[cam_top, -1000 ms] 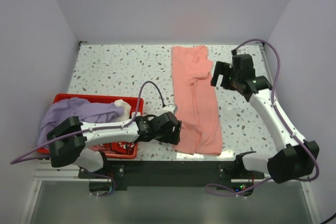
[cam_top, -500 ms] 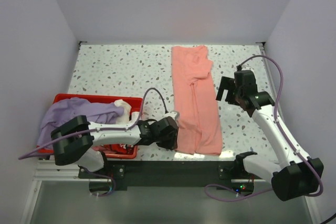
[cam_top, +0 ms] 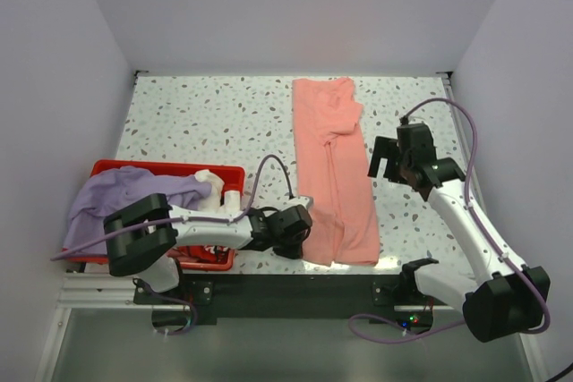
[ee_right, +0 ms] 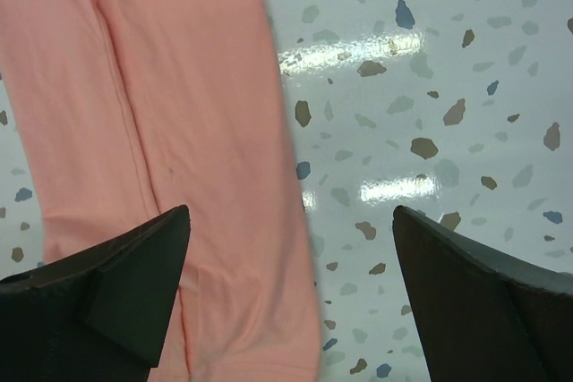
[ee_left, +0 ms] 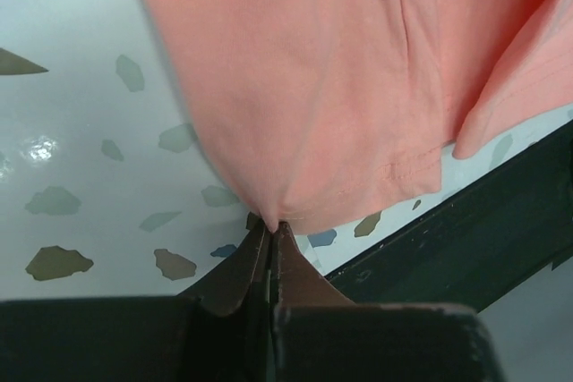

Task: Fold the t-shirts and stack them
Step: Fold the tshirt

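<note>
The salmon-pink t-shirt lay folded into a long strip, its near-left corner bunched to a point. The lavender t-shirt sat crumpled in the red crate, with a white t-shirt peeking out beside it.

The speckled table carries a salmon-pink t-shirt and a red crate.

White t-shirt mostly hidden under lavender t-shirt, salmon t-shirt cropped in wrist views

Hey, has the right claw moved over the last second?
Yes. The right claw has drawn back toward the near edge of the speckled table: it stood beside the far part of the salmon-pink cloth t-shirt, now beside its middle.
</note>
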{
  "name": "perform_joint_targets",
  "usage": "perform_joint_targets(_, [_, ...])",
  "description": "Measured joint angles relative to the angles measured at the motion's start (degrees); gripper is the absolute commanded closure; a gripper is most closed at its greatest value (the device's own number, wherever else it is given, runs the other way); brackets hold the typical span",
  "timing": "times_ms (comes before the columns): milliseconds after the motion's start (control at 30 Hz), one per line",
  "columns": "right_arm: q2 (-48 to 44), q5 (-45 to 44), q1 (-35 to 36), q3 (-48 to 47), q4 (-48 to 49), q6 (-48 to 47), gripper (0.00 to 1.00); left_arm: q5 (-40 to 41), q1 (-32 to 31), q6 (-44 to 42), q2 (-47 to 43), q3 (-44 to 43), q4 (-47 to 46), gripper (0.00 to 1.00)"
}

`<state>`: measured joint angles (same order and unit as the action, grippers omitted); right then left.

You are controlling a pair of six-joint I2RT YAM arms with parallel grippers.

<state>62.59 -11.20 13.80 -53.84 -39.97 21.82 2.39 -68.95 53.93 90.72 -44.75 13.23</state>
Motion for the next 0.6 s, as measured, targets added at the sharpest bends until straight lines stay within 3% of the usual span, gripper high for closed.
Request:
perform_joint_targets(167, [-0.9,2.1,0.0,1.3,-0.6,-0.1,0.01,2.6,-0.2,2.4,-1.4,0.2,3.5,1.0])
perform_joint_targets(367, [-2.6,14.0,0.6,5.4,-1.1,-0.9,0.01,4.4,-0.2,6.0,-7.5,4.3,8.7,1.0])
perform_joint_targets(600, [-6.7,18.9,13.2,11.9,-4.5,3.5,0.01,4.7,-0.5,9.7,-12.9,7.6,11.4,1.0])
